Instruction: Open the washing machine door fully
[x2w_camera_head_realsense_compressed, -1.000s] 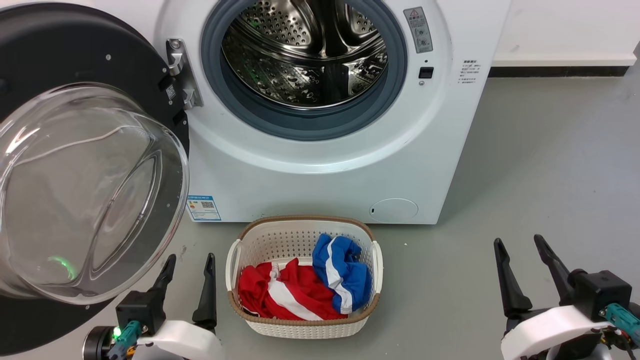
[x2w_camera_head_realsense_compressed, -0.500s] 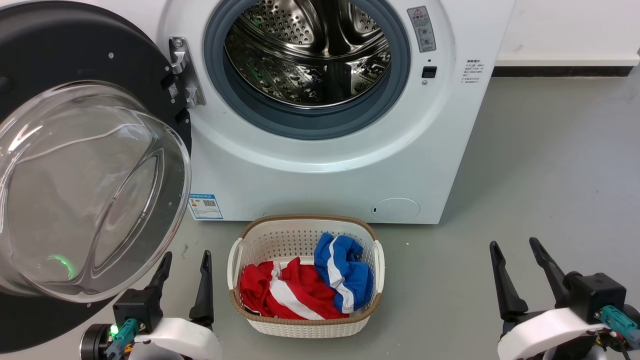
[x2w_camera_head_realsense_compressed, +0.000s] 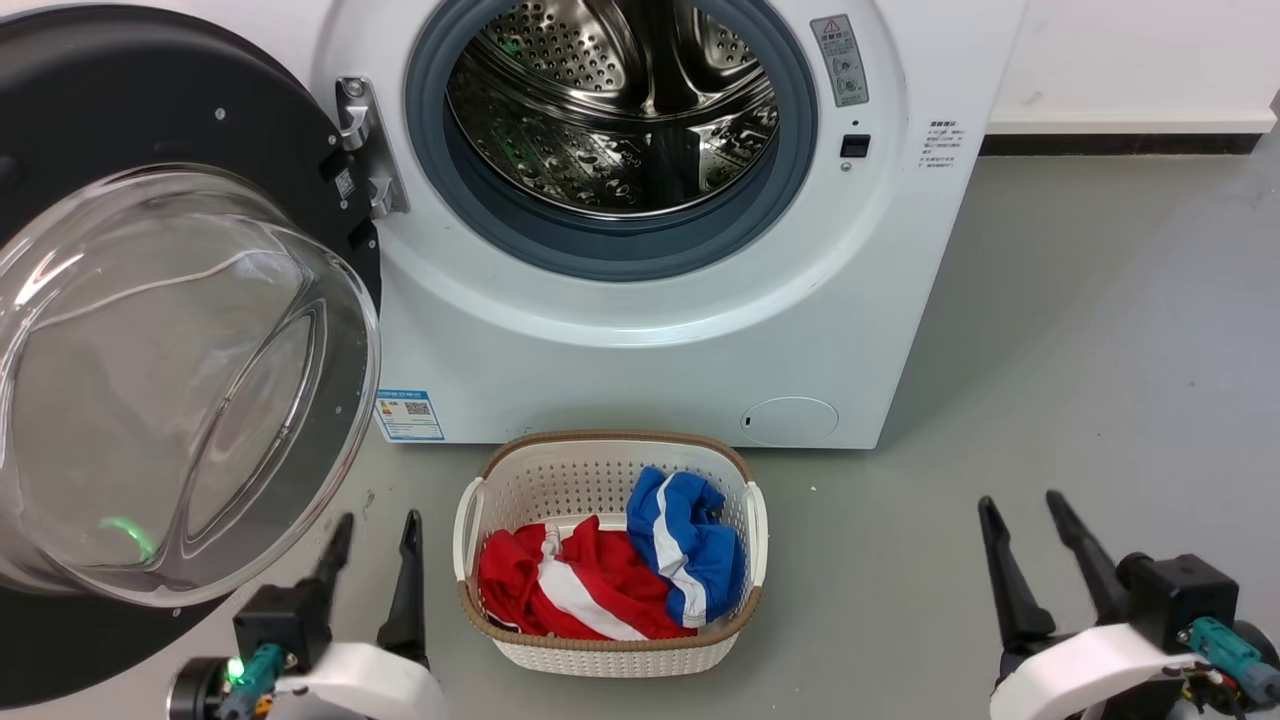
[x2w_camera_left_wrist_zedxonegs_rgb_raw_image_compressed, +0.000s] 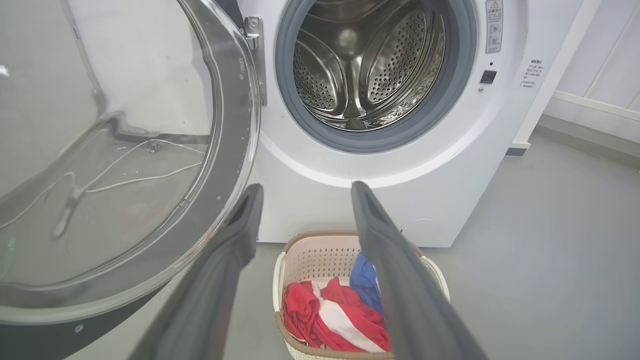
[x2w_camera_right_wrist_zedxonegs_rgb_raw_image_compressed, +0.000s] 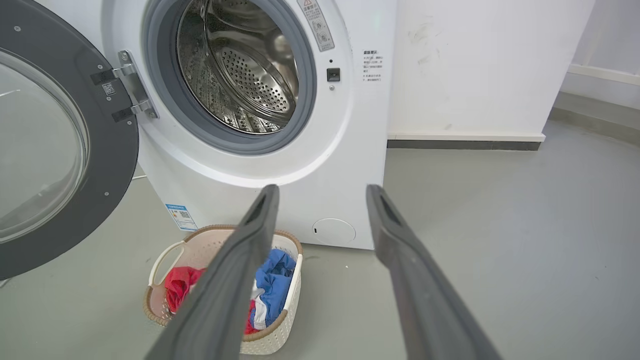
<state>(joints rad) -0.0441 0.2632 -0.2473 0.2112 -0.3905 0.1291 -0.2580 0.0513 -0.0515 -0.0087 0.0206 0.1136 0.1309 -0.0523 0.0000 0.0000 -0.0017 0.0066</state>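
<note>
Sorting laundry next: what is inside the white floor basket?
The white perforated plastic basket holds a crumpled red-and-white garment and a blue-and-white garment; anything beneath them is covered.

Light's bright + even in all 3 views, v diffuse. Shadows stay soft, e.g. the faint one on the floor (x2w_camera_head_realsense_compressed: 1000, 300) right of the washing machine (x2w_camera_head_realsense_compressed: 650, 360) in head view. The steel drum (x2w_camera_head_realsense_compressed: 610, 110) throws lots of glints. The washing machine door (x2w_camera_head_realsense_compressed: 180, 400) glass has white streaks + a green glow at lower left. Head view's sharp. Both wrist views bend lines at the edges, and the fingers (x2w_camera_left_wrist_zedxonegs_rgb_raw_image_compressed: 210, 300) go blurry near the btm.
</note>
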